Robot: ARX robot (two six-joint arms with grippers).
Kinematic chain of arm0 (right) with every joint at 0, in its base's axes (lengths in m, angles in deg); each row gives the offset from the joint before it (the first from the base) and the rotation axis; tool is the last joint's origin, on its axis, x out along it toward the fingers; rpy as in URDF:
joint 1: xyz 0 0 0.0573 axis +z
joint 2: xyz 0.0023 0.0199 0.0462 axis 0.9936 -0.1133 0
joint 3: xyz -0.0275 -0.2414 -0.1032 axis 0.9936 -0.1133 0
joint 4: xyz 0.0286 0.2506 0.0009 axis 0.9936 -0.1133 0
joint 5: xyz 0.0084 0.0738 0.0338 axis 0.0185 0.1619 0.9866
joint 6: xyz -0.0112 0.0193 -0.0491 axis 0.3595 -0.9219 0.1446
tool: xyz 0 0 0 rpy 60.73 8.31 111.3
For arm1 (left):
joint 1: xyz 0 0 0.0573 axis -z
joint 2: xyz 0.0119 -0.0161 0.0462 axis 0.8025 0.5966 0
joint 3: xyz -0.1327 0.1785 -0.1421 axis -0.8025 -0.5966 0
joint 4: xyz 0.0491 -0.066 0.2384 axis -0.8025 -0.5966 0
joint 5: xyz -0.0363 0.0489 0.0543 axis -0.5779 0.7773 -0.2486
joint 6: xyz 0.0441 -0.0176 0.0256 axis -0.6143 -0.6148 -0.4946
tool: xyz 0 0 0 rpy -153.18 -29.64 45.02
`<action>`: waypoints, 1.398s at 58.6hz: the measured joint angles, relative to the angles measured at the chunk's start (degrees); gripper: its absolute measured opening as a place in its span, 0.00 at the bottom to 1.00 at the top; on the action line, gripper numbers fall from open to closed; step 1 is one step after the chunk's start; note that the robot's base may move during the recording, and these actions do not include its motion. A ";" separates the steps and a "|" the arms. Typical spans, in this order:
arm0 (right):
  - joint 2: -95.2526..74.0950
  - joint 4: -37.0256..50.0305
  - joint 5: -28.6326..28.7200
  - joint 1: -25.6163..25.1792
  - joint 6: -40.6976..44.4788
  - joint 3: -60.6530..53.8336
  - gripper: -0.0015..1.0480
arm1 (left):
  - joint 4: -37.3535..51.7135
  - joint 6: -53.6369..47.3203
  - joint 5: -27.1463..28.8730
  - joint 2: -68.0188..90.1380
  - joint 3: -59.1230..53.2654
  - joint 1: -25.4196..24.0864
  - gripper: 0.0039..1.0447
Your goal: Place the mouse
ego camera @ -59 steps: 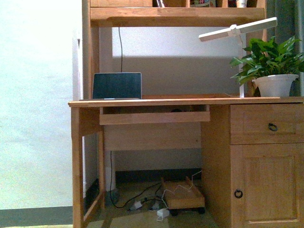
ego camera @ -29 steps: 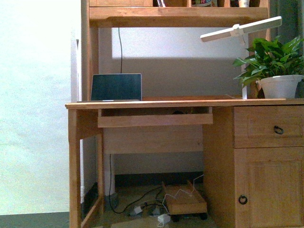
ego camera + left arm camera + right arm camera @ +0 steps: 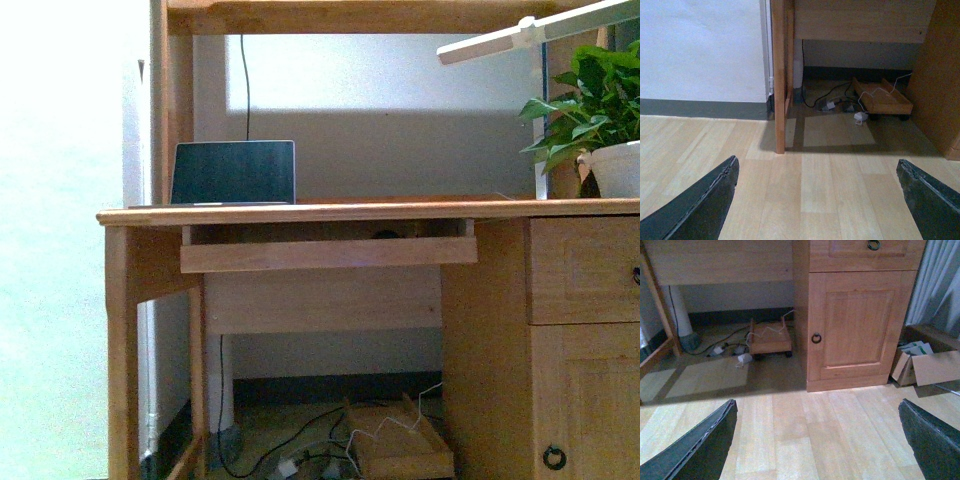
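Only a small dark hump shows of the mouse (image 3: pixel 385 234). It sits in the pull-out tray (image 3: pixel 330 253) just under the worktop (image 3: pixel 400 211), at about 4 o'clock from the laptop (image 3: pixel 234 172). It is too small and shadowed to be certain of its outline. The plant (image 3: pixel 600 100) stands well apart, out at 2 o'clock from it.

The left jaws are spread wide, with their dark fingers (image 3: pixel 695 205) at either side of the wrist view and only floor (image 3: pixel 830 190) between them. The right jaws are spread just as wide, their fingers (image 3: pixel 695 445) framing bare boards in front of the cupboard door (image 3: pixel 855 320). Neither pair holds anything, and both hang low, well short of the tray.

The mouse will probably be light and stiff: a hard plastic shell that will not give. Its smooth domed back would likely slide out of a pinch from above. The better hold is across the two flanks at the waist, with the jaws set low so the pads meet the near-vertical sides. The buttons at the front can click under pressure, so they are best avoided. The worktop leaves little headroom over the tray, so coming in level from 6 o'clock looks safer than coming down from above.
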 joint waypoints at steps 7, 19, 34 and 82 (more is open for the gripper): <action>-0.02 0.00 0.00 0.00 0.00 -0.02 0.93 | 0.00 0.00 0.00 0.02 0.00 0.00 0.93; -0.02 0.00 0.00 0.00 0.00 -0.02 0.93 | 0.00 0.00 0.00 0.00 -0.02 0.00 0.93; -0.02 0.00 0.00 0.00 0.00 0.00 0.93 | 0.00 0.00 0.00 -0.02 0.00 0.00 0.93; 0.00 -0.02 0.00 0.00 0.02 0.00 0.93 | -0.02 0.00 0.00 -0.02 0.00 0.00 0.93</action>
